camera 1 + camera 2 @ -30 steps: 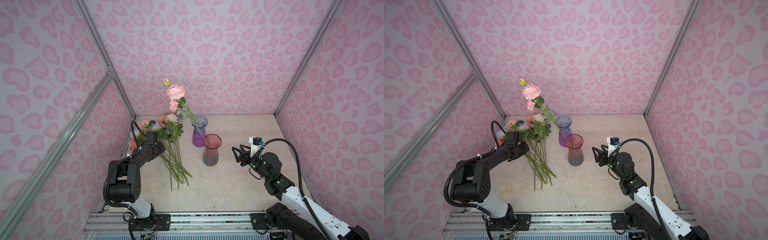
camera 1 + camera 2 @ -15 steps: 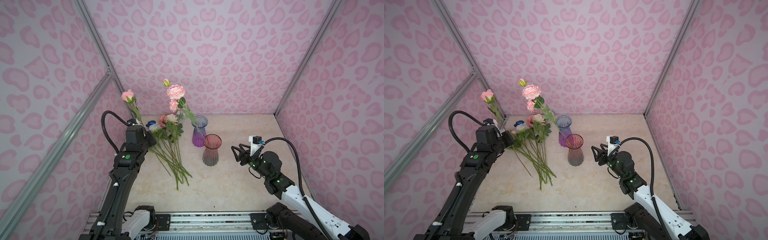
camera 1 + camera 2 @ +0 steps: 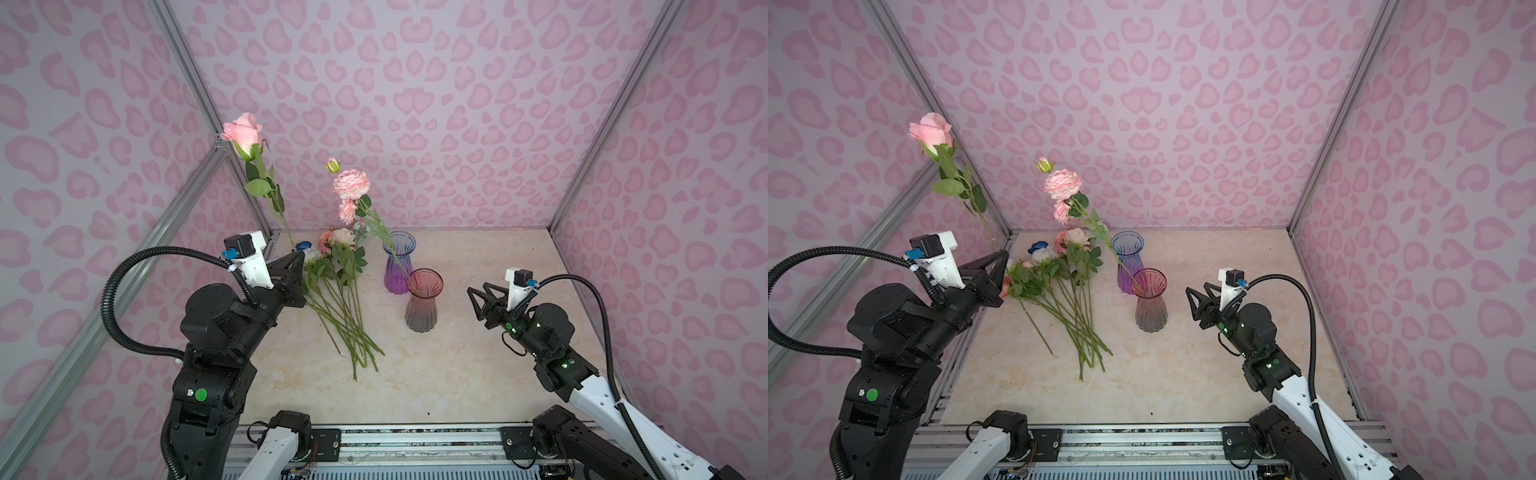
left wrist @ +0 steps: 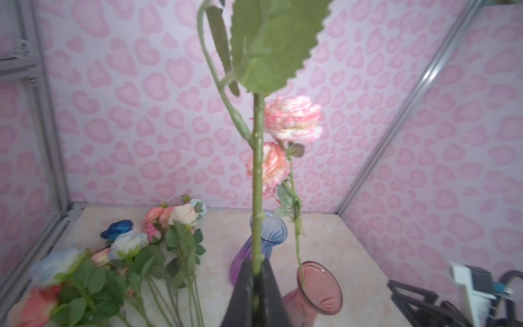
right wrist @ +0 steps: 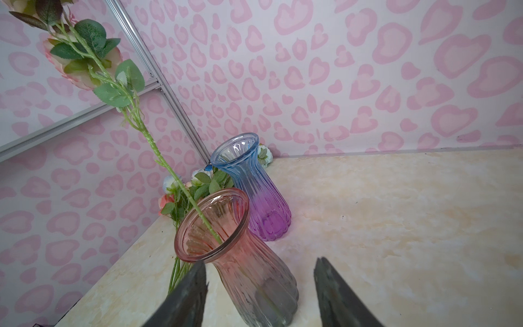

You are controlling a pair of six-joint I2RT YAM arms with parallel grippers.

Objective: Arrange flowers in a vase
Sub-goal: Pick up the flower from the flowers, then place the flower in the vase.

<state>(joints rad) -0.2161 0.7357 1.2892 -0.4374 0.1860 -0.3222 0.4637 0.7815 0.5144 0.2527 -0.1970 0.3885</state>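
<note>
Marbled tabletop (image 3: 478, 374), pink heart walls. I have left gripper (image 4: 256, 271) clamped on rose (image 3: 242, 131) stem, bloom high, well left of pink vase (image 3: 422, 305). My right gripper (image 3: 477, 291) part open, empty, right of vase. Looks like carry step; next: stem end over vase mouth, lower in.

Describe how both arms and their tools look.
Left arm and right arm: black joints, white lower links, ribbed black cable looping behind each. Left tool and right tool: black triangular trusses under white camera mounts. Green dot on the left.
</note>
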